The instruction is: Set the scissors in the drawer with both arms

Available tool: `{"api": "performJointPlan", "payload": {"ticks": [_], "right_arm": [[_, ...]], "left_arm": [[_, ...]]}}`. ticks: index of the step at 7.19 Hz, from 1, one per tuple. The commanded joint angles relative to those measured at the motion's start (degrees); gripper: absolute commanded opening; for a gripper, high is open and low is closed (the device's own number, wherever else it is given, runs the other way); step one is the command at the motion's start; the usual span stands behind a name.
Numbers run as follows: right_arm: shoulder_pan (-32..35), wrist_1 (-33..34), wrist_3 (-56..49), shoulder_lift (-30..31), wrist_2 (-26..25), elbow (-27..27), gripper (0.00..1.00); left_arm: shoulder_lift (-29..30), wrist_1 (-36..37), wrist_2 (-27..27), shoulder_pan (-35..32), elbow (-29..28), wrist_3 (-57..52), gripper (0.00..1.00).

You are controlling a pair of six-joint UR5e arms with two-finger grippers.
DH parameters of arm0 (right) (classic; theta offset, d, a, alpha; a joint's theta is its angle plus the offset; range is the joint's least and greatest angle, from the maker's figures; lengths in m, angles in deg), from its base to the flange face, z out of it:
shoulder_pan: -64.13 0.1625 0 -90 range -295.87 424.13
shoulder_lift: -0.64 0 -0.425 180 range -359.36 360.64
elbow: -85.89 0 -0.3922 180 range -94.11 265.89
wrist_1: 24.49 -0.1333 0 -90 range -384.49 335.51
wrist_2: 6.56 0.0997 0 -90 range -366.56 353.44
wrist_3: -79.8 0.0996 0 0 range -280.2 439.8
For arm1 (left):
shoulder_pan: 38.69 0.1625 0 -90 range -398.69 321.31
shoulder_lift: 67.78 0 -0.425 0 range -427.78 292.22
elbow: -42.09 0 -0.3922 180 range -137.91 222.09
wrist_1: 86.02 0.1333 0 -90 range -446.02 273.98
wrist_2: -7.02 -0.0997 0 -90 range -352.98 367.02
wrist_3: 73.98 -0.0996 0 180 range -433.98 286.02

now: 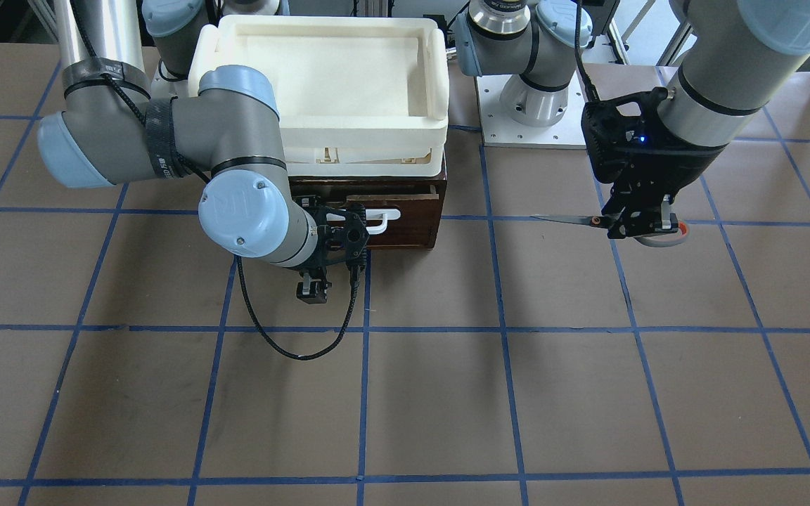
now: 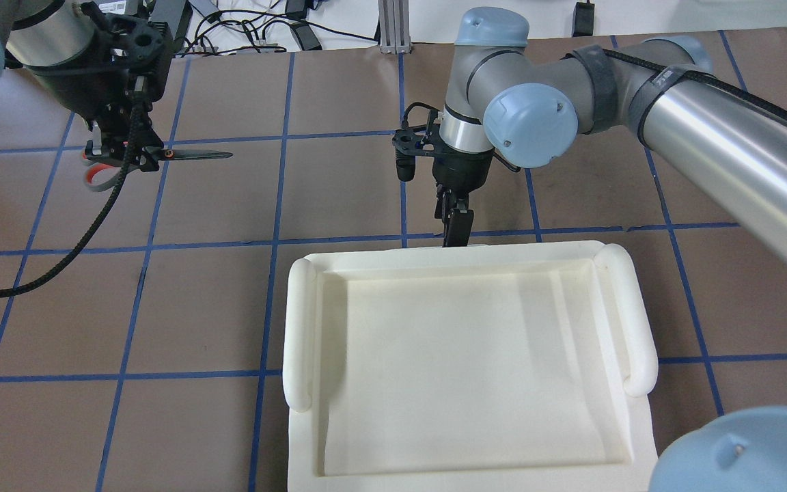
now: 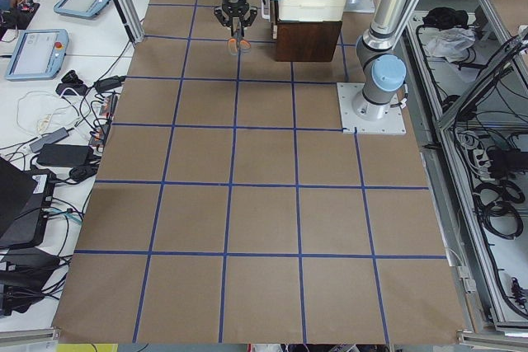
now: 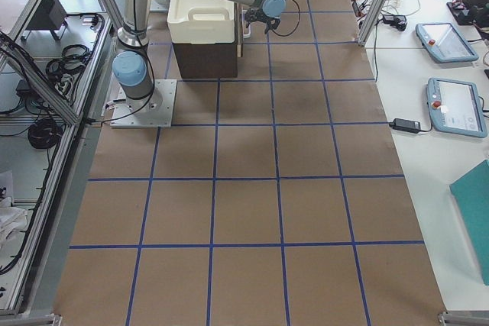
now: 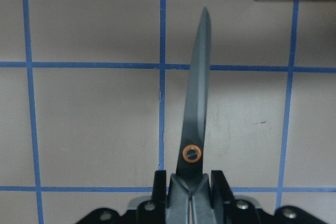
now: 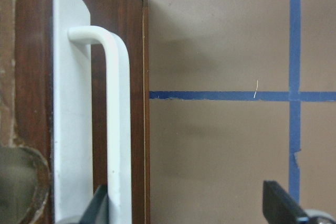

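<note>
Scissors (image 1: 591,221): grey handles, orange-red lining, blades closed, horiz., clamped at handle end in left gripper (image 1: 633,226), tips twd drawer (image 1: 412,211). Drawer: dark brown, white bar handle, appears slightly open, under cream tray (image 1: 349,133).

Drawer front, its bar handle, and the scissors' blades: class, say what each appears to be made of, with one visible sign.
Drawer front: likely wood, dark brown stain, slight sheen; grain streaks show. Bar handle: smooth glossy white, plastic or painted metal, cannot tell which. Scissors' blades: probably steel, grey and dully reflective.
</note>
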Motion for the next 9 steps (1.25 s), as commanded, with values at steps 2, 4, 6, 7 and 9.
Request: {"api": "performJointPlan", "payload": {"ticks": [2,4,6,7,9], "right_arm": [[0.0,1.65,-0.8,-0.3,-3.46,0.08,1.0],[0.0,3.06,-0.89,-0.38,-3.46,0.0,1.0],[-0.08,3.85,-0.89,-0.3,-3.45,0.0,1.0],[-0.09,4.56,-0.98,-0.12,-3.45,-0.09,1.0],[-0.09,6.14,-0.89,0.05,-4.07,-0.09,1.0]], "left_arm": [[-0.55,-0.4,-0.46,-0.24,0.02,1.37,0.0],[-0.73,-0.57,-0.64,-0.24,0.02,1.37,0.0],[-0.2,-0.49,-0.37,-0.24,0.02,1.46,0.0],[-0.55,-0.57,-0.55,-0.24,0.02,1.37,0.0],[-0.55,-0.57,-0.55,-0.24,0.02,1.37,0.0]]}}
